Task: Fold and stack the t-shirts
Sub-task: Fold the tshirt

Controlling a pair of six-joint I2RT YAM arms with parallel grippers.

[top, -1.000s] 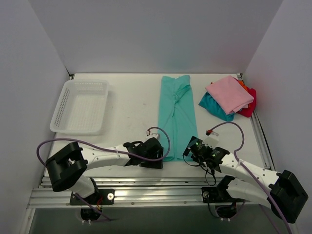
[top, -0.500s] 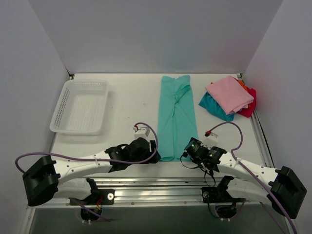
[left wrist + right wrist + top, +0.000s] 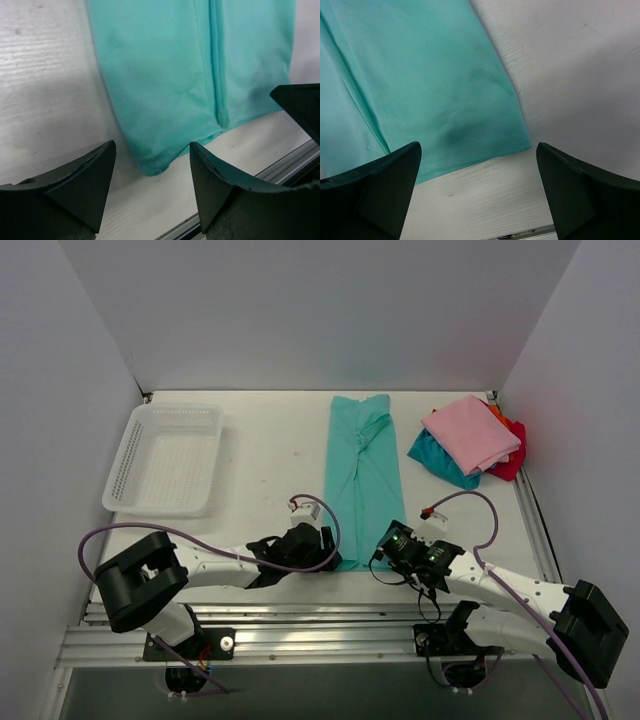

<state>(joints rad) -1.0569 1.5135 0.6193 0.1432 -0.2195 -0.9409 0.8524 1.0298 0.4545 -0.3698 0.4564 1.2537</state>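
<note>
Both claws stand open and hold nothing. Left gripper has its jaws moderately apart, with the near left corner of the teal-green t-shirt showing in the gap between its dark fingers. Whether the tips touch the cloth or hover just above it cannot be told. Right gripper has its jaws spread wide, and they frame the shirt's near right corner and the bare tabletop just right of it.

That shirt lies flat on the white table as a long, narrow strip, folded lengthwise, running from its near hem between the two claws to the far edge. A lengthwise fold line shows in both wrist views.

Well to the right, in the far right corner, sits a loose stack of folded t-shirts: the pink t-shirt on top, the teal-blue t-shirt under its left side, the red t-shirt at its right, and a sliver of the orange t-shirt at the far edge.

On the far left of the table rests a white plastic mesh basket, well apart from the shirts.
</note>
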